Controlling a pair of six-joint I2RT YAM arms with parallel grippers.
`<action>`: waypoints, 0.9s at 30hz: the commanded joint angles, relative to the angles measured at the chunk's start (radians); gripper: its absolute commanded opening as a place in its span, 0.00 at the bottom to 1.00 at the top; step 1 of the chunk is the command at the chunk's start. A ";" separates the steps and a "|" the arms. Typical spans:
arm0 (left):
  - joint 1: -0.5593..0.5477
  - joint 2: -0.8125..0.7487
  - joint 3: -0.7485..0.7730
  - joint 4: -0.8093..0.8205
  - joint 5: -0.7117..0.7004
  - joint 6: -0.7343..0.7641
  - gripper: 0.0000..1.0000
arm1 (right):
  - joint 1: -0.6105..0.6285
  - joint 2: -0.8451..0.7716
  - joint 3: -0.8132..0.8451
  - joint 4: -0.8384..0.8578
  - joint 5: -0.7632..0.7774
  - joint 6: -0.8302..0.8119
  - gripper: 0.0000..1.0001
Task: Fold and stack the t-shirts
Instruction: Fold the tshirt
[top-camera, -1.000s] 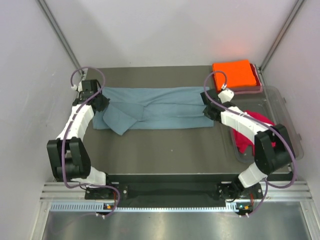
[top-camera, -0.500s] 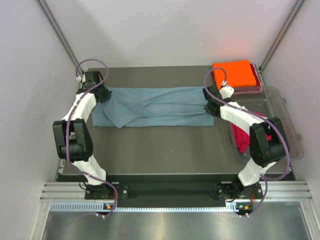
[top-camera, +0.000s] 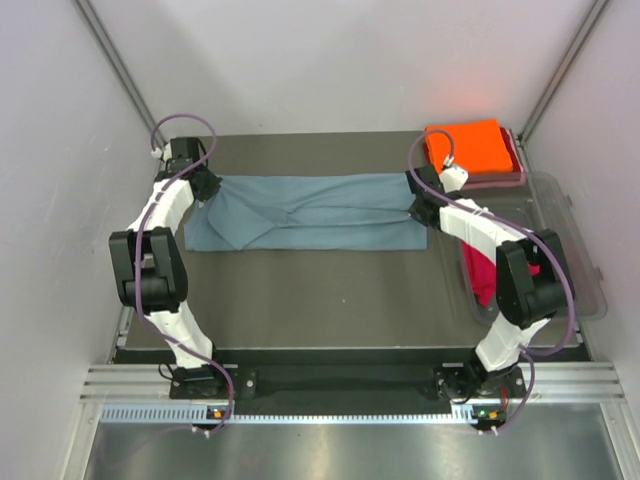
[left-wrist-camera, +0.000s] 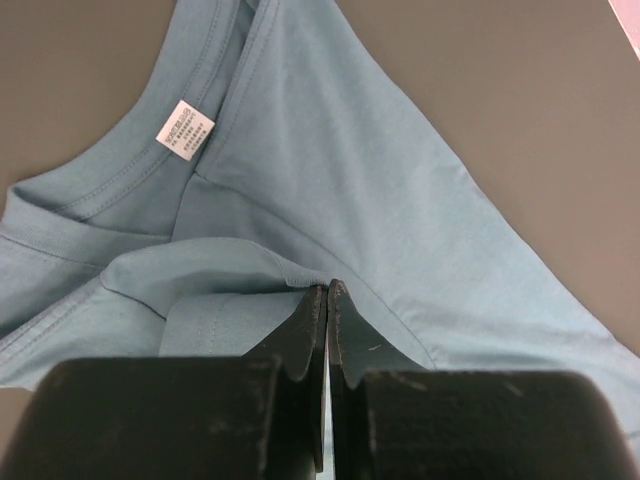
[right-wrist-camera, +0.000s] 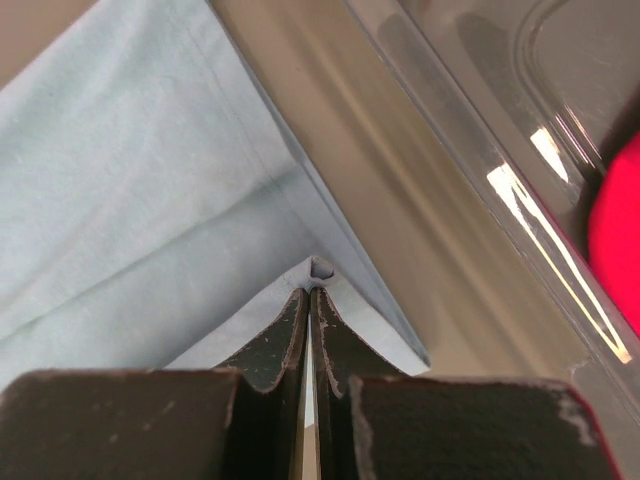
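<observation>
the grey-blue t-shirt (top-camera: 310, 212) was pinched at 9 o'clock by the fully closed left gripper (left-wrist-camera: 327, 290) and at 3 o'clock by the fully closed right gripper (right-wrist-camera: 309, 292).

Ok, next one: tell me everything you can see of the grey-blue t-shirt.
The grey-blue t-shirt is soft, matte, cotton-looking cloth, folded lengthwise into a long creased band that lies across the far half of the table. The left gripper is shut on a fold at its collar end, where the stitched neckline and a white label show. The right gripper pinches a hemmed corner at the other end, beside the clear tub.
</observation>
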 joint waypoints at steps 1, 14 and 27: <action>0.013 0.011 0.052 0.060 -0.031 0.005 0.00 | -0.014 0.022 0.061 0.039 0.024 -0.016 0.00; 0.013 0.120 0.121 0.100 0.006 0.025 0.00 | -0.025 0.108 0.126 0.039 0.032 -0.029 0.00; 0.013 0.188 0.162 0.141 0.009 0.031 0.00 | -0.045 0.165 0.158 0.039 0.032 -0.041 0.00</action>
